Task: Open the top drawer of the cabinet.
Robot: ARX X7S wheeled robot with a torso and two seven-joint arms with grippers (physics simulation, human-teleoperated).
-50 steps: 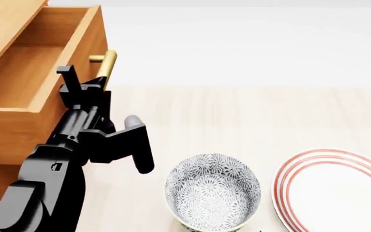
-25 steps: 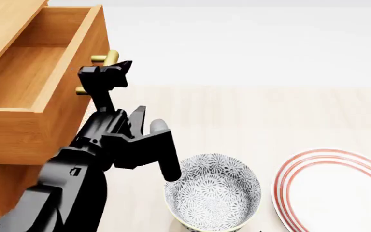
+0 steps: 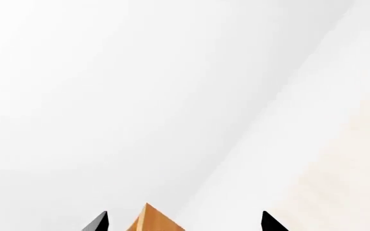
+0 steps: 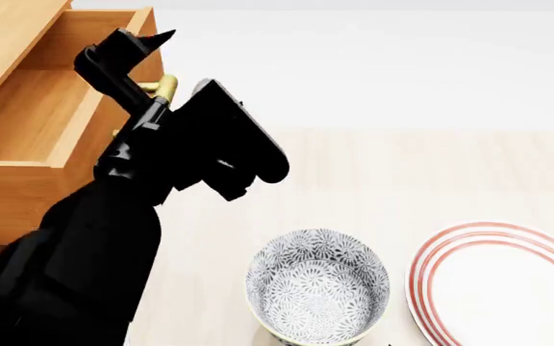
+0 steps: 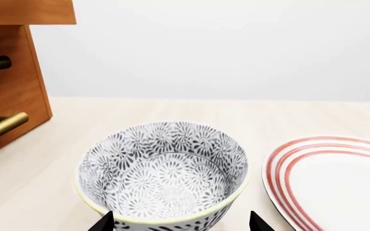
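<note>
Patterned bowl (image 4: 317, 285) and red-ringed plate (image 4: 503, 281) near you on the table, top drawer (image 4: 41, 115) pulled out, left gripper (image 4: 128, 45) above it, empty, fingers apart.

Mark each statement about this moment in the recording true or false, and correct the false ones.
1. The top drawer is pulled out and shows nothing in the part of its inside that is visible. True.
2. The left gripper is clamped on the brass handle. False: it is raised above the handle with its fingertips apart, holding nothing.
3. The patterned bowl holds food. False: it is empty.
4. A red-ringed plate lies beside the bowl on the table. True.
</note>
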